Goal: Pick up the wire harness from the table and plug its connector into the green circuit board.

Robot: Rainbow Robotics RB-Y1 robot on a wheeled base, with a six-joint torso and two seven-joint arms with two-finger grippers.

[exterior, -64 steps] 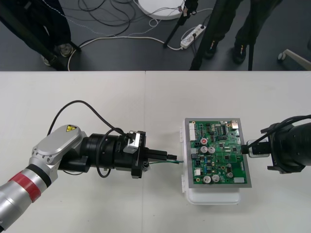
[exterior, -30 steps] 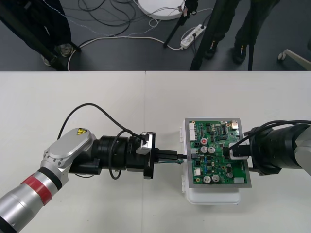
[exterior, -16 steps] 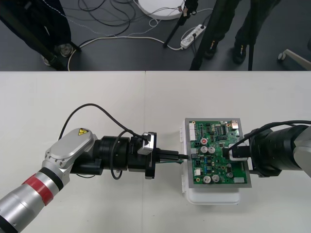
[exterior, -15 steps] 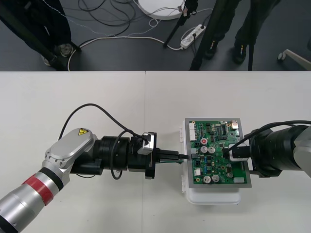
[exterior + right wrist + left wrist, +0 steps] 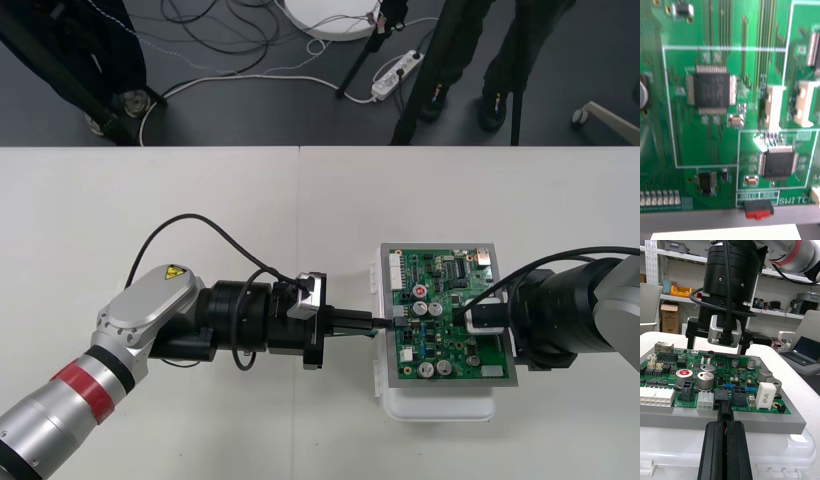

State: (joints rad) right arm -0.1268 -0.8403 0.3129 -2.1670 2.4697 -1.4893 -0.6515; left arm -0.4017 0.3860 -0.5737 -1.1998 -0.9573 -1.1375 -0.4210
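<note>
"Where's the left pincer (image 5: 368, 324)?"
"Clamped shut on the harness plug (image 5: 723, 405), which touches a socket on the green board's (image 5: 440, 272) left edge."
"And the right pincer (image 5: 468, 318)?"
"Over the board's right half, fingers (image 5: 690, 339) apart."

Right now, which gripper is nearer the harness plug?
Left. The left gripper holds the plug at the green board, on its left edge; the right gripper hovers over its right half.
</note>
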